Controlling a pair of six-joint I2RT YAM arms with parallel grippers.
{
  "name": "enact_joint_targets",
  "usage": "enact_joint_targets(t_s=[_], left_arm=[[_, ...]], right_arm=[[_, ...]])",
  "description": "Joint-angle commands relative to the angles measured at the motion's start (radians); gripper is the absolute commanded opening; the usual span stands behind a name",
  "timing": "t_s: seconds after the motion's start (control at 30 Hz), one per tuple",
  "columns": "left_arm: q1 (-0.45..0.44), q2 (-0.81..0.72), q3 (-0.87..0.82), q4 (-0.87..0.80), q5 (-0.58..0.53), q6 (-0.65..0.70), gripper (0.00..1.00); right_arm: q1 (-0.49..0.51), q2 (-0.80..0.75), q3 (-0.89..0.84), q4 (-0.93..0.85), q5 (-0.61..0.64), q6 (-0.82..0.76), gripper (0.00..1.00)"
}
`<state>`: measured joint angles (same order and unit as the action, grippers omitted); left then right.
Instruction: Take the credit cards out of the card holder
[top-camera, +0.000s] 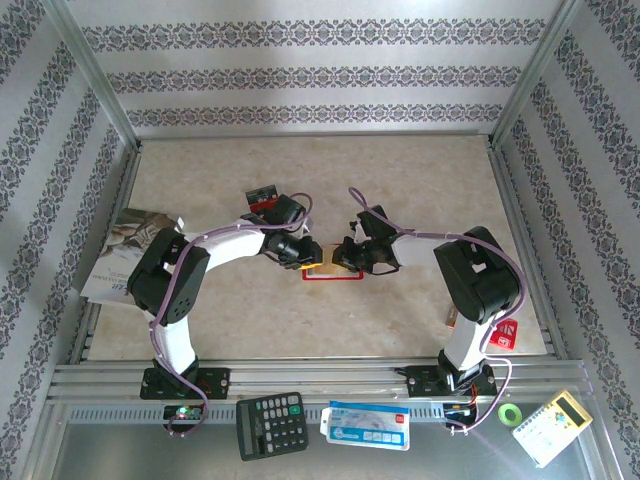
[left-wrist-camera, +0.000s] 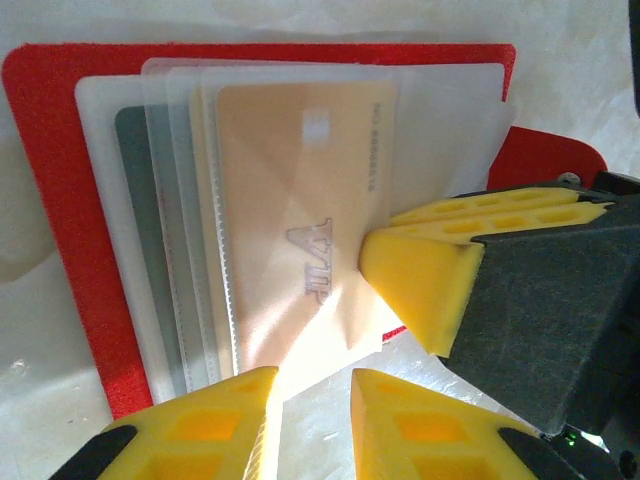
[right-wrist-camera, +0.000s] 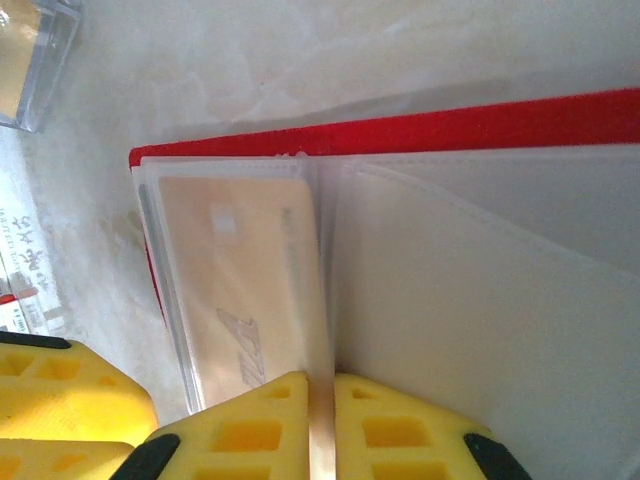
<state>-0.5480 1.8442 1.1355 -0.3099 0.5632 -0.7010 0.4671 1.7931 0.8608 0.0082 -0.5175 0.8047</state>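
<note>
Working the card holder (top-camera: 330, 276), lying open mid-frame on the bench (top-camera: 420, 180). Pinching a pale pocket leaf (right-wrist-camera: 324, 300) with the right hand (right-wrist-camera: 322, 400), fingers together on its thin edge. Resting the left hand (left-wrist-camera: 312, 385) at the holder's lower edge, fingers slightly apart; cannot tell whether gripping. Looks like freeing the tan card (left-wrist-camera: 290, 200), uppermost in the pockets, with a grey card (left-wrist-camera: 130, 150) tucked at far left. Calls next for lifting that leaf, then nipping the card's bare edge.
</note>
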Motion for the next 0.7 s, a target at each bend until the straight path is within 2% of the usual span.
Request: enact_joint_targets(t_s=[0.0, 0.2, 0.3, 0.5, 0.67], left_arm=[[0.001, 0.027, -0.006, -0.037, -0.015, 0.011, 0.25], [-0.012, 0.042, -0.002, -0.083, -0.053, 0.023, 0.25], [-0.023, 0.048, 0.011, -0.127, -0.109, 0.033, 0.25], [-0.036, 0.070, 0.016, -0.073, -0.045, 0.008, 0.25], [-0.038, 0.061, 0.026, -0.090, -0.077, 0.014, 0.22]], right_arm=[[0.001, 0.008, 0.002, -0.050, 0.104, -0.023, 0.12], [0.004, 0.013, 0.003, -0.055, 0.115, -0.024, 0.12], [0.004, 0.015, 0.000, -0.054, 0.119, -0.025, 0.12], [0.004, 0.023, -0.001, -0.051, 0.120, -0.023, 0.12], [0.002, 0.017, -0.005, -0.049, 0.115, -0.024, 0.12]])
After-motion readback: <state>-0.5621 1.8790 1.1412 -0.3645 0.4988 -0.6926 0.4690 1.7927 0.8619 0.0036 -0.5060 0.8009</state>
